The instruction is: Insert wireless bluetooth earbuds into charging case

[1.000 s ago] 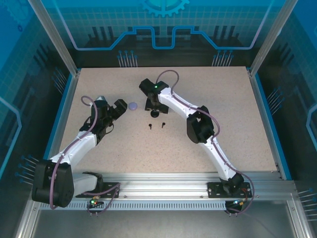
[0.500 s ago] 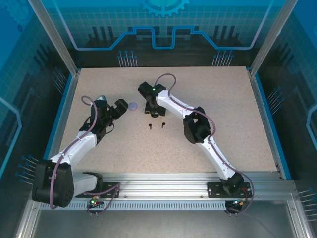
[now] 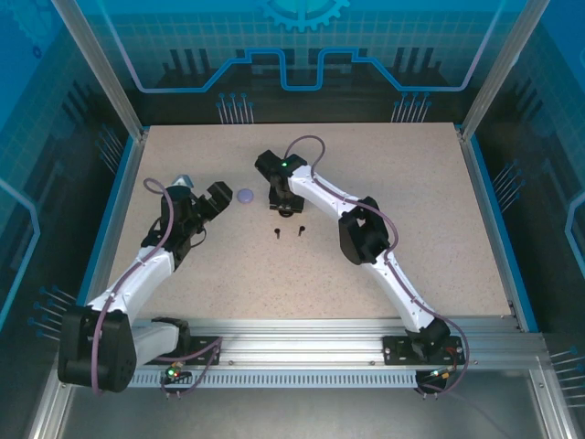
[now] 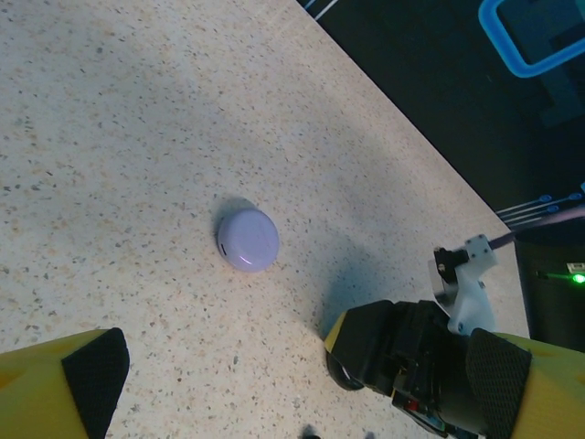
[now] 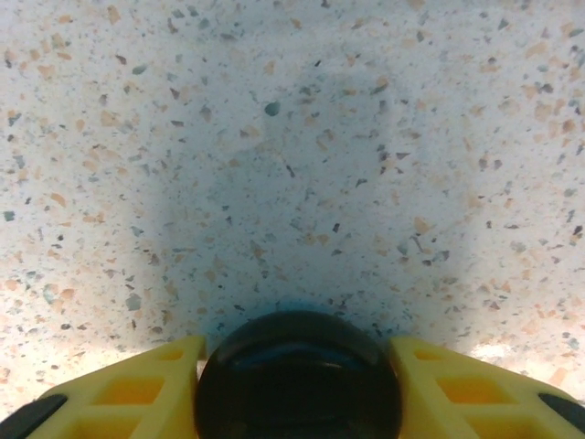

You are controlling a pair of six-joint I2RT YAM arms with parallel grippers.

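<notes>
The left arm is leaning from its near-left base forward and rightward, forearm slanting toward mid-bench; its left pincer is hanging with fingers wide apart and gripping nothing, aimed at the lilac case, which is lying shut on the bench ahead of the fingers and apart from them. The right arm is stretching from its near-right base forward and leftward, bending at the elbow over mid-bench, the forearm running on to the wrist; the right pincer is pointing down at the bench, just right of the lilac case. Its yellow fingers are flanking the round black case, sitting close against both sides; whether they are actually clamping it I cannot tell. A black earbud and a second earbud are lying loose on the bench just nearside of the right pincer, outside any case.
</notes>
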